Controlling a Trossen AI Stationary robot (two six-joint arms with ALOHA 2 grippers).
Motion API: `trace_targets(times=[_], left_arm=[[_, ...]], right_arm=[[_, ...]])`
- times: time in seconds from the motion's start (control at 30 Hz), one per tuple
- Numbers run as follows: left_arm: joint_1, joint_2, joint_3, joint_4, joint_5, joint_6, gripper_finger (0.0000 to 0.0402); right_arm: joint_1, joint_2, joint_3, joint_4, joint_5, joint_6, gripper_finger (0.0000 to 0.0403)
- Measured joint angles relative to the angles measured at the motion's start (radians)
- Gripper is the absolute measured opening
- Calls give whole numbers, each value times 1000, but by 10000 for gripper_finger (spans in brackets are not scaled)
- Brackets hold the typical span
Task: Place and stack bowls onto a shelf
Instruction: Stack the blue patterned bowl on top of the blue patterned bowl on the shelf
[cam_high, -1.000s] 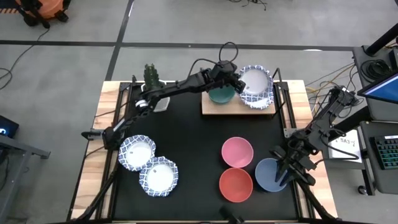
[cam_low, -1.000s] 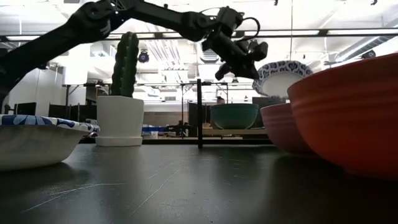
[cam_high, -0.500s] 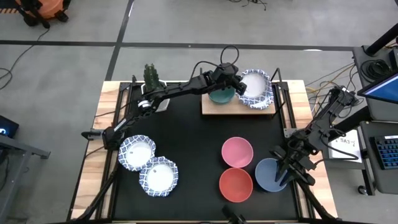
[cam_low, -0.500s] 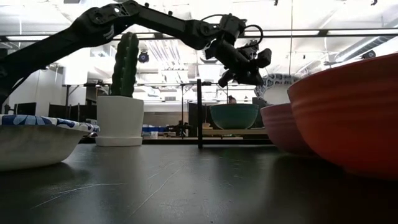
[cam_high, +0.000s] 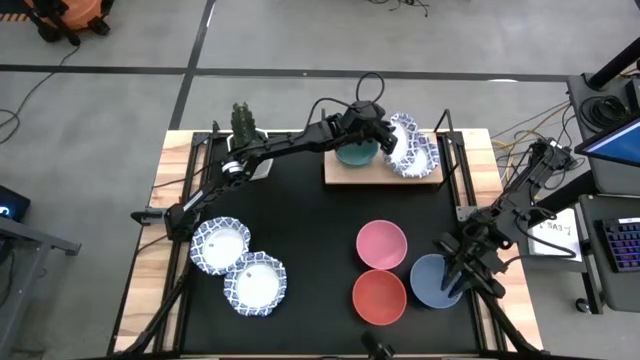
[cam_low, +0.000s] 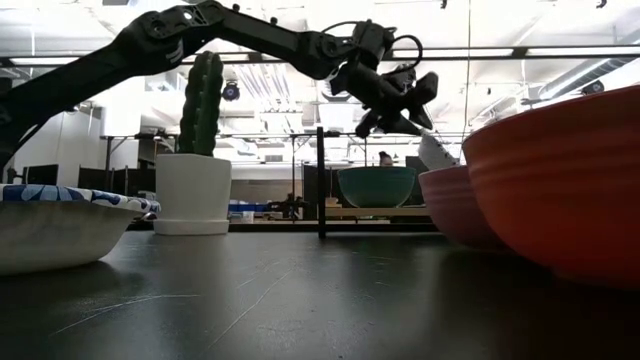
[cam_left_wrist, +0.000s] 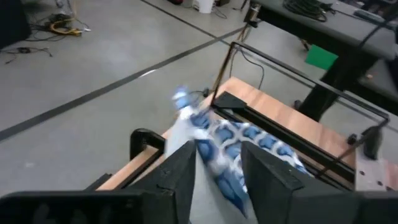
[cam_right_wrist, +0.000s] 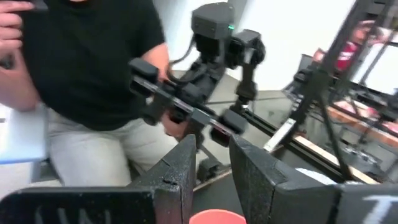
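Note:
The shelf stands at the table's far edge with a green bowl resting on its left half. A white bowl with a blue patterned rim sits tilted over the shelf's right half; what it rests on is hidden. My left gripper reaches in from the left, open, with that bowl's rim between its fingers. In the low view the gripper is above the tilted bowl. My right gripper waits open over the blue bowl at the near right. My left gripper stands open with one finger on each side of the patterned bowl's near rim, coming at it from the table's left, slanting slightly down. Whether either finger still touches the rim, I cannot tell; the bowl is blurred.
A pink bowl and a red bowl sit near the front centre. Two patterned bowls lie at the front left. A cactus in a white pot stands at the far left. Thin black posts rise beside the shelf.
My left gripper has sunk a little toward the shelf and opened. The patterned bowl, which it held up high with its inside facing upward, has dropped lower toward the shelf's right half and tipped more steeply on edge. The green bowl stays put.

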Motion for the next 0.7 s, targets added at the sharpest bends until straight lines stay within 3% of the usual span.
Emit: trace_targets(times=[0.3, 0.37, 0.53, 0.6, 0.7], left_arm=[[0, -29, 25, -98, 129, 38, 165], [-2, -60, 25, -173, 175, 79, 169], [-44, -183, 23, -389, 197, 216, 170], [-65, -230, 22, -461, 197, 266, 169], [-92, -300, 17, -552, 187, 315, 169]], right_arm=[[0, 2, 0, 48, 259, 122, 89], [0, 10, 2, 83, 390, 176, 89], [-1, 75, 3, 81, 832, 362, 89], [-1, 107, 3, 75, 931, 438, 89], [-3, 146, 6, 69, 982, 542, 89]])
